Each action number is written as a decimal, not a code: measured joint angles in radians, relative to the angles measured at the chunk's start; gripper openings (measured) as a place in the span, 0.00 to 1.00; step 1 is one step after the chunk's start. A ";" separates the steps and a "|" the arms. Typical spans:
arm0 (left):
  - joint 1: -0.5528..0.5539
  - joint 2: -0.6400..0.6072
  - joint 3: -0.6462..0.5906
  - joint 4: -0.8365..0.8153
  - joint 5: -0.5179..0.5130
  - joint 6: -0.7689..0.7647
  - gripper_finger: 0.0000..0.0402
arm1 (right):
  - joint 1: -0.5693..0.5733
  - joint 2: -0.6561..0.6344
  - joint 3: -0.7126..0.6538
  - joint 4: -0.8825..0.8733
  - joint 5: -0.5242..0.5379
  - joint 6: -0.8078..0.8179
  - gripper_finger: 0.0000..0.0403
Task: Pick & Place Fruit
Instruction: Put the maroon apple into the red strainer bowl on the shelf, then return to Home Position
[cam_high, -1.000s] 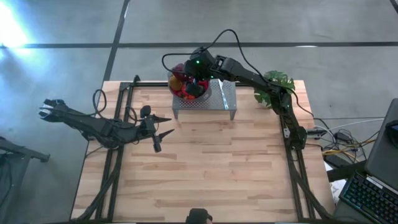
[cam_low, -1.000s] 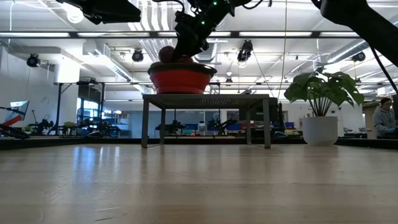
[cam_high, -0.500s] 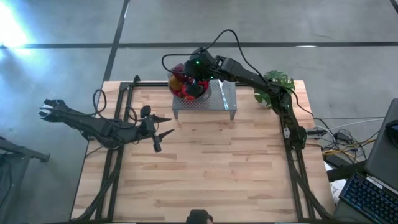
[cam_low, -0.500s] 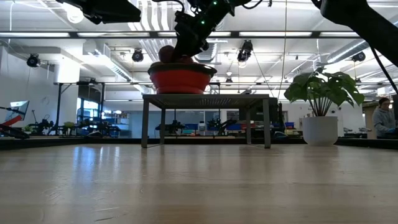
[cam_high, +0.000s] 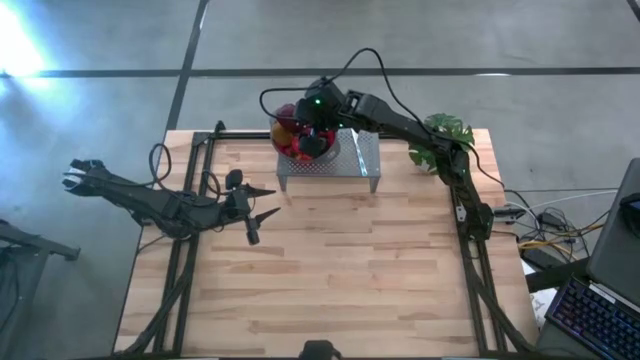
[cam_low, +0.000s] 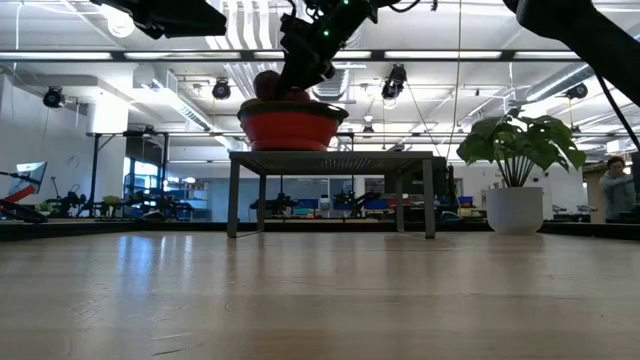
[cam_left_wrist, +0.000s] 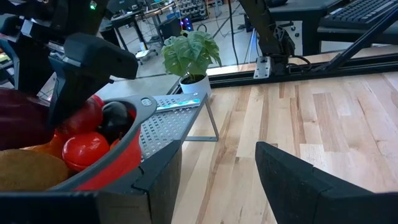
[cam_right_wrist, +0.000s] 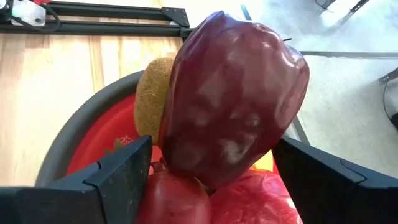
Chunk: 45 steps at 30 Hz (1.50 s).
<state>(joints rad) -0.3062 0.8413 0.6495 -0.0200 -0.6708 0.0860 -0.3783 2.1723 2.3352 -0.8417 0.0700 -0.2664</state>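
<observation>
A red-lined bowl (cam_high: 283, 150) heaped with toy fruit stands on a small perforated metal stand (cam_high: 350, 160) at the table's far middle. A large dark maroon fruit (cam_right_wrist: 236, 93) tops the heap, next to a brown kiwi (cam_right_wrist: 149, 93) and above red fruits (cam_right_wrist: 180, 199). My right gripper (cam_right_wrist: 211, 146) reaches over the bowl from the right, and its fingers close in on the maroon fruit from both sides. My left gripper (cam_high: 264, 204) hangs open above the table's left half, short of the stand, with nothing between its fingers. My right gripper has the dark maroon fruit between its two fingers, one on the side toward the kiwi (cam_right_wrist: 169, 149), the other on the opposite side (cam_right_wrist: 272, 140). The fingers slant down from the table's right. The fruit's underside still sits on the red fruits in the bowl.
A leafy potted plant (cam_high: 445, 135) stands at the far right, beside the right arm. The stand's legs (cam_low: 233, 195) raise the bowl (cam_low: 290, 128) well above the wooden table. Black frame rails (cam_high: 185, 250) run along the left and right sides.
</observation>
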 joint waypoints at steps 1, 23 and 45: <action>0.000 0.000 0.000 0.000 0.000 0.000 0.53 | 0.002 -0.002 0.000 -0.001 0.000 -0.003 0.80; 0.000 0.000 0.000 -0.001 0.000 0.000 0.53 | 0.012 -0.015 0.000 -0.020 0.000 -0.003 0.82; 0.000 0.000 0.000 -0.001 0.000 0.000 0.53 | 0.028 -0.055 0.000 -0.127 0.000 0.001 0.82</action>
<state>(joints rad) -0.3063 0.8413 0.6495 -0.0208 -0.6708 0.0860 -0.3507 2.1173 2.3356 -0.9691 0.0696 -0.2653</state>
